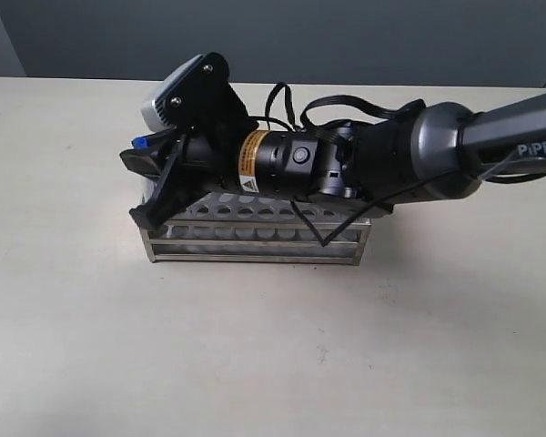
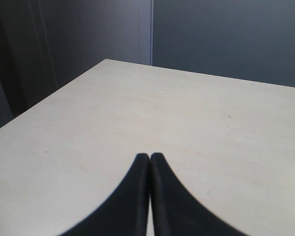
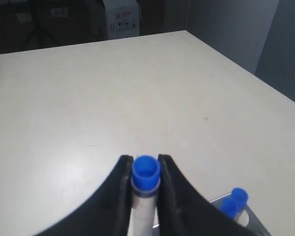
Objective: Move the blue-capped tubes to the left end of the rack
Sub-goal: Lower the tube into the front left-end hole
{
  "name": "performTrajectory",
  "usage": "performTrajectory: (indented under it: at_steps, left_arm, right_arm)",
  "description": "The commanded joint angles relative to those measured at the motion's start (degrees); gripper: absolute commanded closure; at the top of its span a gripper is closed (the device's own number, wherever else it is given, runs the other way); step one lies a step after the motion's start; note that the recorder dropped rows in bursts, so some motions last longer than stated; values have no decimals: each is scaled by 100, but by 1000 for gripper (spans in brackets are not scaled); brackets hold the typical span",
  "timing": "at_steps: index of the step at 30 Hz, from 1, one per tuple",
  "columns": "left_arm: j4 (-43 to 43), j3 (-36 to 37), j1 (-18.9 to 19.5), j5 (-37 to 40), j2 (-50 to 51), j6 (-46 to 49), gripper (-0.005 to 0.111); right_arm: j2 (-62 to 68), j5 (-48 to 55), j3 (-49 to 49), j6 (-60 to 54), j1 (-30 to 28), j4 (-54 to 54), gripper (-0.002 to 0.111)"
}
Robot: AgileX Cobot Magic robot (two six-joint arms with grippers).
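Note:
The steel rack [image 1: 255,238] stands mid-table. My right arm reaches across it, with the right gripper [image 1: 136,187] over the rack's left end. In the right wrist view the right gripper [image 3: 145,160] is shut on a blue-capped tube [image 3: 146,173], which stands upright between the fingers, its cap level with the tips. Two more blue-capped tubes [image 3: 233,200] stand together at a corner of the rack [image 3: 248,219]. A bit of blue cap [image 1: 138,143] shows beside the upper finger in the exterior view. The left gripper [image 2: 150,156] is shut on nothing over bare table.
The arm and its black cable [image 1: 309,228] cover most of the rack's top, hiding other tubes. The pale table [image 1: 273,346] stretches around the rack, and its far edge [image 2: 201,73] meets a grey wall.

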Motion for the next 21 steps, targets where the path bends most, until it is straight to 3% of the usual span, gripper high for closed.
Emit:
performTrajectory:
  at_steps: [1, 21]
  left_arm:
    - [-28, -18, 11, -26, -20, -3, 106]
    - [-28, -18, 11, -26, -20, -3, 106]
  right_arm:
    - [162, -48, -254, 6, 8, -17, 109]
    - [224, 459, -405, 370, 8, -461, 109]
